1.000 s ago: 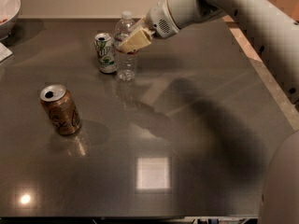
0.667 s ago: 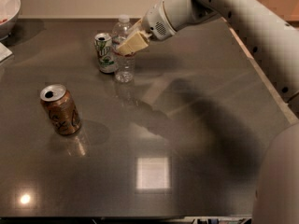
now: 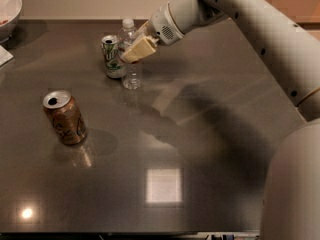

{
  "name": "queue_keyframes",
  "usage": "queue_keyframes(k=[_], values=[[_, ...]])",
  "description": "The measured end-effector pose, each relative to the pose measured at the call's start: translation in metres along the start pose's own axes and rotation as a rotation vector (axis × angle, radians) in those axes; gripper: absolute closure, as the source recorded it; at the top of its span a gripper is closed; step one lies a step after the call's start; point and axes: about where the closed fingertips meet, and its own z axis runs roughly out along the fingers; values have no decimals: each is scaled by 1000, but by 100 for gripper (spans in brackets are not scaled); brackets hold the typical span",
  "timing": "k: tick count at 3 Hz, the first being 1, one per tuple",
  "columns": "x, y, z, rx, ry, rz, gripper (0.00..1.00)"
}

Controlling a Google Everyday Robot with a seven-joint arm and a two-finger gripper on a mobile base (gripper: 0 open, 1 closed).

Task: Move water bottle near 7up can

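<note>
Progress looks close to complete in the camera view, operator. The small clear plastic water bottle with the white cap stands upright on the dark grey glossy table, right at the jaws. The white and silver 7up can with green markings stands just beyond the jaws on the side away from the wrist, right beside the bottle. You cannot tell whether the two touch. Judged from this, the bottle is already near the can, and what is left for you is to back away cleanly without tipping either one.

The cream two-finger gripper sits at the bottle's middle, covering its label band. You cannot tell whether the jaws clamp the bottle or stand slack around it, since the far side is hidden.

The white arm reaches in from the right edge, across the back of the table, with the wrist angled down toward the bottle.

The brown-orange opened can stands well apart from the jaws, toward the table's near edge. The white bowl is farther off, past the 7up can at the back corner.
</note>
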Motion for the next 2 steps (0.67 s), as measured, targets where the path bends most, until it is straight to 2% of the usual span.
queue_keyframes(k=[1, 2], values=[[0, 1, 3, -5, 0, 0, 0], [0, 1, 3, -5, 0, 0, 0]])
